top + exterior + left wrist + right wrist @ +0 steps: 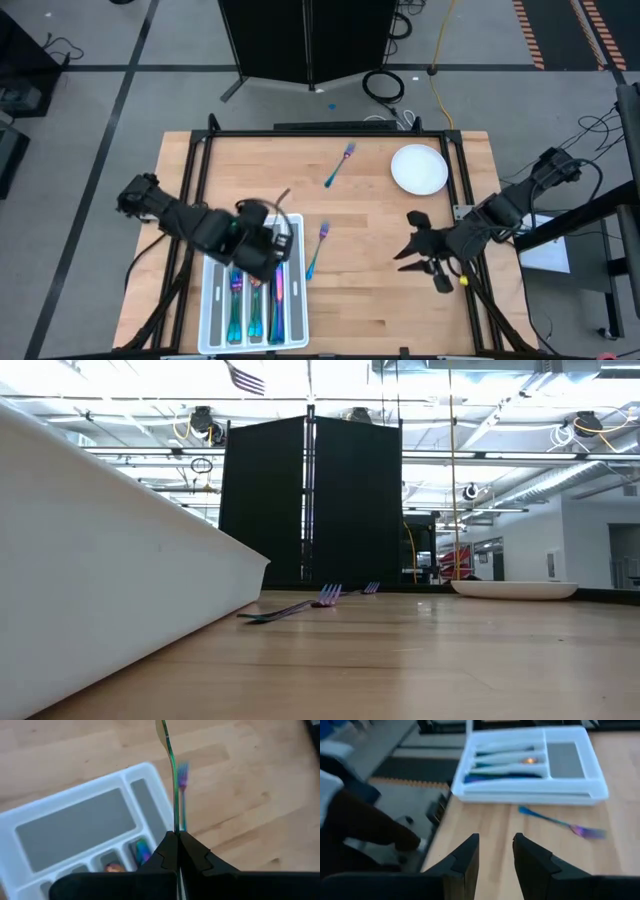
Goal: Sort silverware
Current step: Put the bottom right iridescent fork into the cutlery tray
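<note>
The left gripper (268, 228) is clenched on a slim utensil (170, 775) and hangs over the tray's (215, 335) far end, near the table's (380, 300) front-left corner; the step in hand looks like carrying that piece to its slot. Next it must line up over the matching compartment and let go. One fork (317, 250) lies just beside the tray, another fork (339, 165) near the plate (418, 168). The right gripper (418, 250) waits with fingers apart, empty, near the right edge.

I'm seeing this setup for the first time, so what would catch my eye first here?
The left gripper, shut on a slim iridescent utensil, hovers over the white tray holding sorted silverware. Two forks lie loose on the table: one beside the tray, one near the round white plate. The right gripper waits open.
</note>
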You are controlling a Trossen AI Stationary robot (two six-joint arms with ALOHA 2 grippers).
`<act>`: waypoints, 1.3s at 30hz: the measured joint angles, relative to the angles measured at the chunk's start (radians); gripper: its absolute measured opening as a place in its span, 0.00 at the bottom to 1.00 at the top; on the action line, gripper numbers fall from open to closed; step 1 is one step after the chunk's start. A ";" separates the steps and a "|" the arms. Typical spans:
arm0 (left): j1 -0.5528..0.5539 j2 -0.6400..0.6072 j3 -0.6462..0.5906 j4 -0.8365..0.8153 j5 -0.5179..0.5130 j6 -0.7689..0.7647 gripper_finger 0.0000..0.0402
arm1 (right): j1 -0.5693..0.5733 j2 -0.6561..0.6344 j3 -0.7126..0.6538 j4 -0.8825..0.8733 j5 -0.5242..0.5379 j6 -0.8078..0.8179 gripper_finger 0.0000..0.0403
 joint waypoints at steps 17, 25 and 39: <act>-0.393 -0.227 -0.527 0.194 -0.111 -0.433 0.00 | 0.008 0.221 -0.002 0.556 0.081 0.070 0.26; -0.470 -0.245 -0.768 0.584 -0.185 -0.399 0.00 | 0.003 0.324 -0.002 0.806 0.138 0.180 0.26; -0.575 -0.235 -0.942 0.769 -0.303 -0.558 0.00 | 0.034 0.446 -0.002 0.980 0.154 0.345 0.26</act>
